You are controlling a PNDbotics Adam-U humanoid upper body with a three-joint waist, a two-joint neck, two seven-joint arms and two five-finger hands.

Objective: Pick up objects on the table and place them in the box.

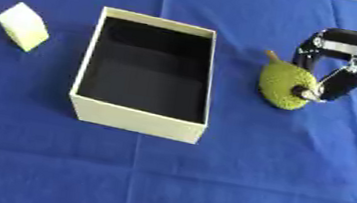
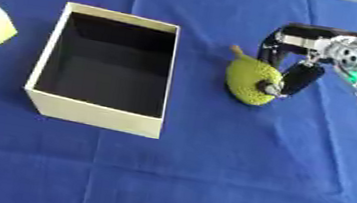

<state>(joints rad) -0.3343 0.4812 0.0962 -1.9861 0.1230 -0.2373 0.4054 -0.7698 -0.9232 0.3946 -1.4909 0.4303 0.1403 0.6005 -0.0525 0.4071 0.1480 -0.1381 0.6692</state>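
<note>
Farthest from my working fingers, at the left edge of the blue tablecloth (image 1: pixel 232 182), I see a pale yellow block (image 1: pixel 23 26) resting tilted on the cloth, untouched. The left hand shows in neither view.

Between that block and the fingers stands the box (image 1: pixel 139 120), open-topped, cream-walled, with a dark interior that appears to hold nothing. It sits a short way from the block and farther from the fingers' left side.

Just left of the fingers is the green bumpy fruit (image 2: pixel 251 81), stem pointing up and away, resting on the cloth. The right hand (image 2: pixel 298 66) enters from the upper right. Its fingers (image 2: pixel 300 79) curl down over the fruit's right flank, and one tip touches the fruit's surface; the thumb appears to reach round the far side. I judge the fingers closed round the fruit, in a grasp. Whether the fruit has left the cloth I cannot tell.

Step in hand: the first pick, with the grasp on the fruit being set.

Next move, as I judge it: raise the fruit above the box wall, carry it leftward from the fingers' present position until it is over the dark interior, then release. The near right wall must be cleared. The block remains for a later pick.
</note>
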